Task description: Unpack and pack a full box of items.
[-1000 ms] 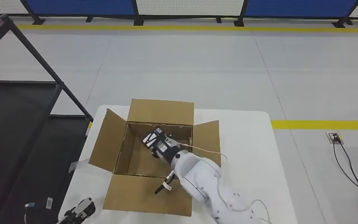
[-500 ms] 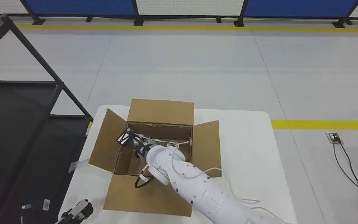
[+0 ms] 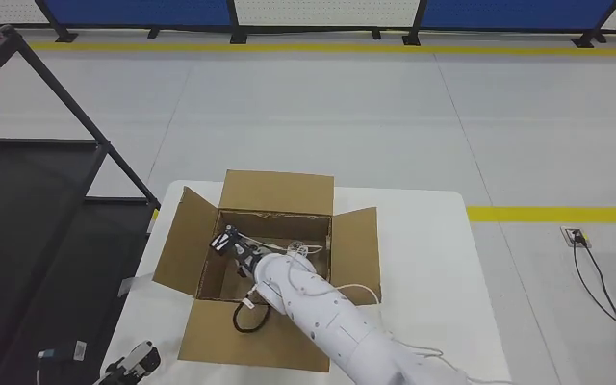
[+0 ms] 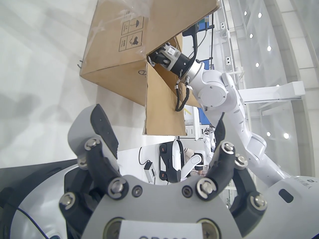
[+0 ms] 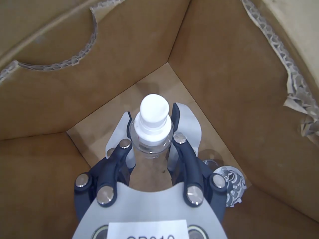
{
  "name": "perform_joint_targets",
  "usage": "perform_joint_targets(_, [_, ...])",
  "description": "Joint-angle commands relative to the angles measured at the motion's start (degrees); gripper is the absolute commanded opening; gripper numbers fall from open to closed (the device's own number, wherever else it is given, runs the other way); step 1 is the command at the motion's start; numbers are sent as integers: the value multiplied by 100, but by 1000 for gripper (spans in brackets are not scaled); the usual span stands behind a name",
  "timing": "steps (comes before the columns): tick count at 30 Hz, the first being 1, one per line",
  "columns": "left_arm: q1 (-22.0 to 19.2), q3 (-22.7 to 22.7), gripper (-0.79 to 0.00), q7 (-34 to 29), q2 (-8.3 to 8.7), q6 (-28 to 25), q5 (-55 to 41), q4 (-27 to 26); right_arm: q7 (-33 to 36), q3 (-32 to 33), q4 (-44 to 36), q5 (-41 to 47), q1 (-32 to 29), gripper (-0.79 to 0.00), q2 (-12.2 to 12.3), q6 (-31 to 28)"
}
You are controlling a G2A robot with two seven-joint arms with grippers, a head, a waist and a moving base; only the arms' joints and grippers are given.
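Observation:
An open cardboard box (image 3: 277, 192) stands on the white table (image 3: 423, 250), all its flaps folded outward. My right gripper (image 3: 231, 242) is down inside the box, near its left wall. In the right wrist view it (image 5: 152, 116) is shut on a clear bottle with a white pump cap (image 5: 152, 125), held above the box floor (image 5: 159, 80) in a corner. My left gripper (image 4: 162, 128) hangs open and holds nothing, off the table's front left corner (image 3: 135, 363), facing the box's outer side (image 4: 117, 60).
A silvery round metal piece (image 5: 230, 182) lies on the box floor beside the right gripper. Torn cardboard edges (image 5: 296, 93) line the box wall. A black rack (image 3: 58, 221) stands left of the table. Bare tabletop lies right of the box.
My right gripper has swung from the middle of the box over to its left side, then settled slightly back. The left gripper has stayed at the table's front left corner.

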Motion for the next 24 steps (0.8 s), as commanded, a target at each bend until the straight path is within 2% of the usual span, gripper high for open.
perform_joint_targets(1, [-11,8,0,-1,-1,11,11,-4,-65,23,147,41,27,-533,-53,-26])
perform_joint_targets(2, [-16,12,0,-7,-1,14,22,-7,-94,38,207,64,42,-477,-75,-46])
perform_joint_targets(4, [-23,14,0,1,-2,22,37,-7,-153,60,311,88,70,-416,-112,-100])
perform_joint_targets(13, [-31,25,0,36,-10,61,72,-4,-409,97,508,27,107,-388,-209,-263])
perform_joint_targets(22, [-46,41,0,40,-14,111,122,-81,-1148,269,248,-48,111,-163,-99,-274])
perform_joint_targets(24, [-60,58,0,27,-13,128,159,-102,-1312,334,127,-76,81,-139,-30,-308])
